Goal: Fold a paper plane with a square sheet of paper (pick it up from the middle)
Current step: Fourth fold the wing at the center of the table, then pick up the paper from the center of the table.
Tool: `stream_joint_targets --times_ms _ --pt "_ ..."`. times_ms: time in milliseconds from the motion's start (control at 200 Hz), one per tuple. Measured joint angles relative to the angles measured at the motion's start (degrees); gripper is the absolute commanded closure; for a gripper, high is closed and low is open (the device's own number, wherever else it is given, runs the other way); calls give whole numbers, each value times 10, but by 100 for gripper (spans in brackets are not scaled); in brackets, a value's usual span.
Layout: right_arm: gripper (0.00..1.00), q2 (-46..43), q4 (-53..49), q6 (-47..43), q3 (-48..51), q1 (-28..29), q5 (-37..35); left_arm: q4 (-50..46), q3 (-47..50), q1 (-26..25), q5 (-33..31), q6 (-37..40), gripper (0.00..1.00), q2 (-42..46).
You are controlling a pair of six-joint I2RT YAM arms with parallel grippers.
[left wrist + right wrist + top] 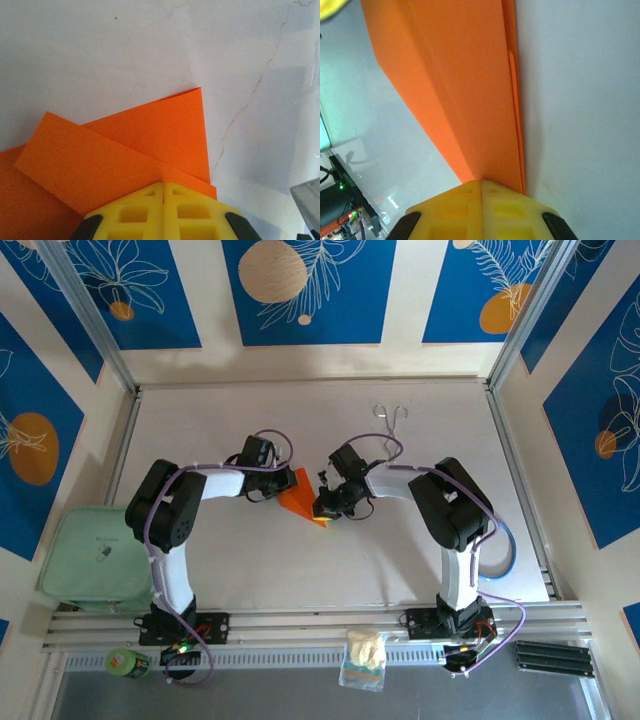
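Yellow fingertips (135,215) of the left gripper (163,192) are seen pressed together, with their tips set on the orange sheet of paper (125,150). Whether a layer is pinched between them cannot be told. Closed likewise is the right gripper (481,192). The long folded ridge of the paper runs straight into its seam, so it is judged to be clamped on that fold.

From above, the paper is seen part-folded in the middle of the table (400,570), between the two grippers and touching both. Metal tongs (390,422) lie well apart, toward the far edge. Two overlapping flaps are noted, with one corner pointing away.

Step in hand is judged to be the setting of a crease. For a clean result:
- One end should be held pinned while pressure is drawn along the fold line, not across it.
- Layers should be matched edge to edge so that the nose comes out symmetrical.
- Uneven lifting should be avoided, since thin paper is likely to slide on the smooth table.
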State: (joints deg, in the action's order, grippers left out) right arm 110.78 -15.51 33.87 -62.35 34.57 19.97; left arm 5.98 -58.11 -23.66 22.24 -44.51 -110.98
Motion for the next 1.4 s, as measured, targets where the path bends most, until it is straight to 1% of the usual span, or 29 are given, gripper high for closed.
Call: stream_joint_targets --times_ms 135,315,445,510,570,745,850,930,1015,1106,1246,1401 --pt "100 -21 -1 -5 30 -1 0 1 0 0 0 0 96 0" --pt "100 -56 24 -7 86 -9 9 1 0 0 2 0 95 0" --pt "100 -77 34 -5 118 -20 22 1 0 0 4 0 91 0" --pt "100 -87 31 -2 126 -24 25 -2 -4 0 6 0 87 0" --pt "97 -99 26 2 129 -25 25 -10 -10 0 9 0 83 0" --pt "83 -132 49 23 105 -32 18 -25 -23 1 29 -15 62 10" --pt "80 -127 61 32 75 -40 6 -23 -22 5 32 -34 47 44" --pt "76 -111 66 38 45 -48 -2 -9 -12 12 31 -54 41 84" --pt "71 -82 75 43 13 -54 -5 5 8 24 23 -63 37 127" --pt "68 -52 77 40 -14 -57 -5 10 31 34 10 -69 31 156" --pt "65 -12 79 27 -42 -58 0 12 78 43 -6 -75 18 182" --pt "70 18 81 11 -62 -58 20 9 119 44 -15 -78 10 202"
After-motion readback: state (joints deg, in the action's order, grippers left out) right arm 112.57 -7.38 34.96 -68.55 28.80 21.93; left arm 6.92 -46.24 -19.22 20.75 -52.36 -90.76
